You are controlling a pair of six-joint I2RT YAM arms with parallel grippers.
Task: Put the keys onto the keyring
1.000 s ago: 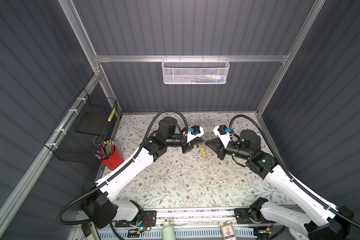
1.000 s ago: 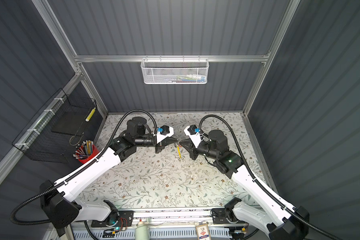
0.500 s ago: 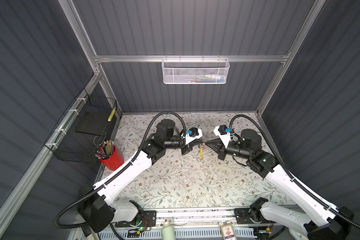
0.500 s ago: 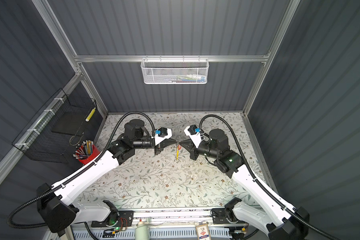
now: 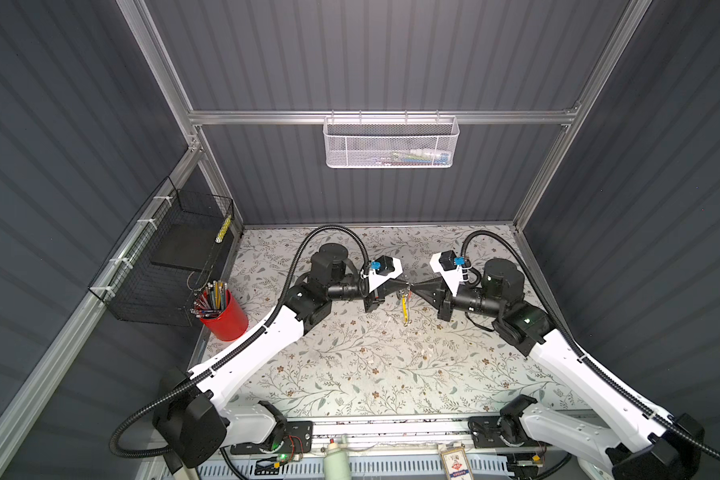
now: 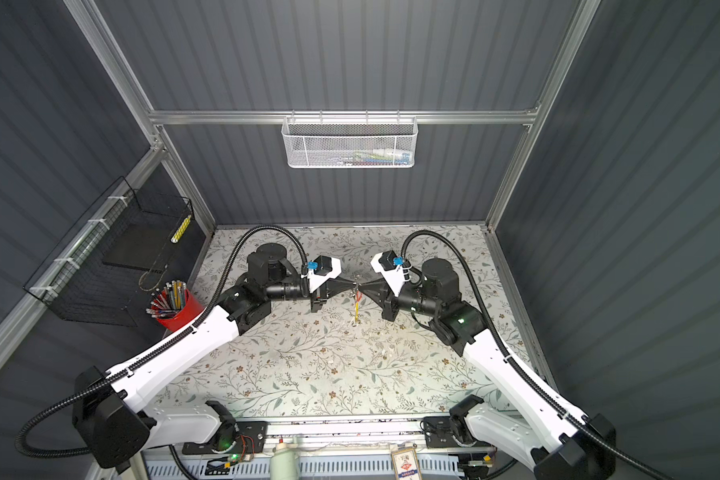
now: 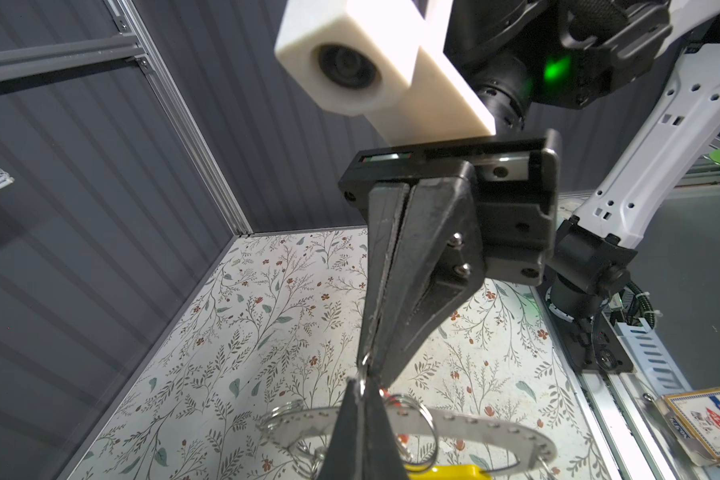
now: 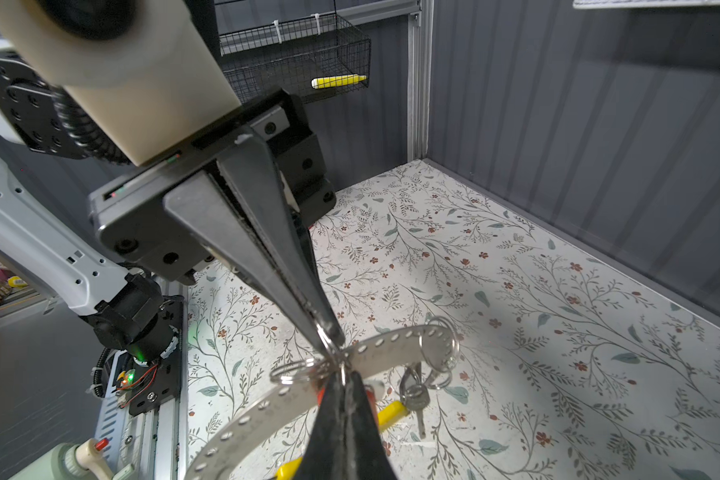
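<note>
- Two pairs of black, wedge-shaped fingers meet tip to tip above a floral-print surface (image 5: 350,365). The left fingers (image 5: 393,284) and right fingers (image 5: 427,287) are each pressed together, and the wrist views show both appearing to pinch one thin wire ring (image 8: 328,334).
- Below them hangs the keyring (image 7: 487,426), a flat grey metal band bent into a hoop and dotted with small studs. It has one smooth, bright yellow plastic segment (image 8: 391,409).
- Both top views show the hoop clear of the surface, at 6 o'clock from the fingertips and toward 12 o'clock from the surface's middle.
- One of the keys (image 8: 420,409), small and silvery, dangles from shiny split rings looped round the band. A sliver of red plastic shows beside the right fingers, and the rest of the tags are hidden.
- A red cup (image 5: 225,318) bristling with pencils stands at the surface's 9 o'clock edge.
- One second ago the two sets of fingertips were already together, with the hoop slanting between them. Now the yellow segment hangs nearly plumb.
</note>
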